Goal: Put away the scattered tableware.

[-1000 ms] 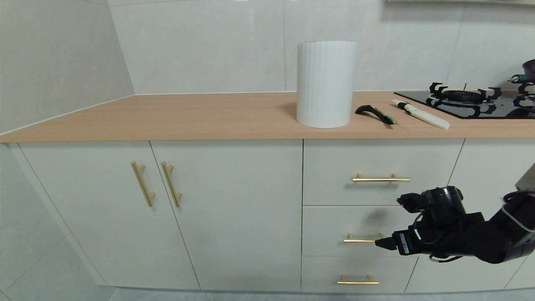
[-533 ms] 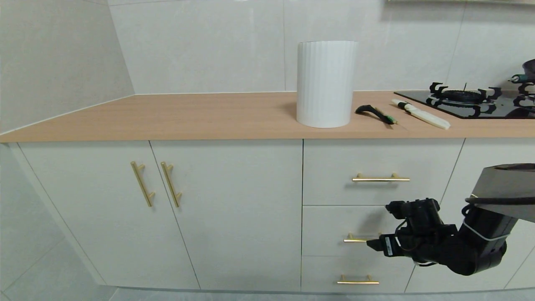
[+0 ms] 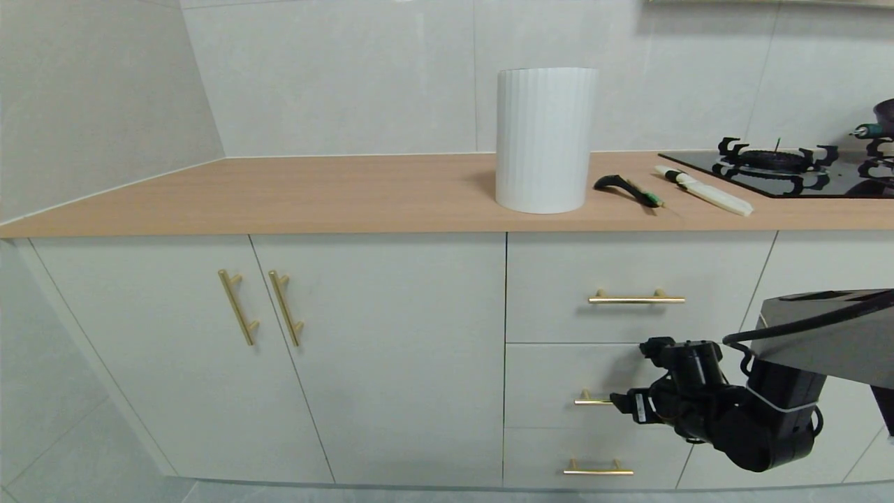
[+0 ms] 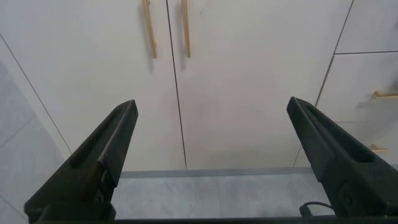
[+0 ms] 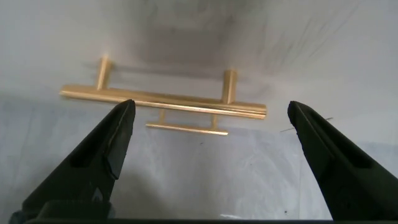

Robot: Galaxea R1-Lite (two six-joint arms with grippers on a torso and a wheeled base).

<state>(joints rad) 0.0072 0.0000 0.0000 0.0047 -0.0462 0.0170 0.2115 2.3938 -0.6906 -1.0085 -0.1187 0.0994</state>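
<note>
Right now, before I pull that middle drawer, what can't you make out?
- Middle drawer handle: head view, right end hidden behind the right pincer; contact unclear.
- Inside the drawers: shut fronts hide it.
- White ribbed container: head view, its wall hides the inside.
- Black-and-green utensil: head view, too small to identify.
- Dark item on the stove: cut off by the head view's edge.

Bright, soft, even light falls from above. The white canister [image 3: 545, 140] throws a faint shadow leftward onto the tabletop [image 3: 314, 195]. The black glass hob [image 3: 838, 178] mirrors its burner stands. The brass handles [image 3: 635, 299] carry thin highlights and cast soft shadows just beneath. In the head view, the cupboard doors [image 3: 377, 349] lean outward toward the picture's edges.
</note>
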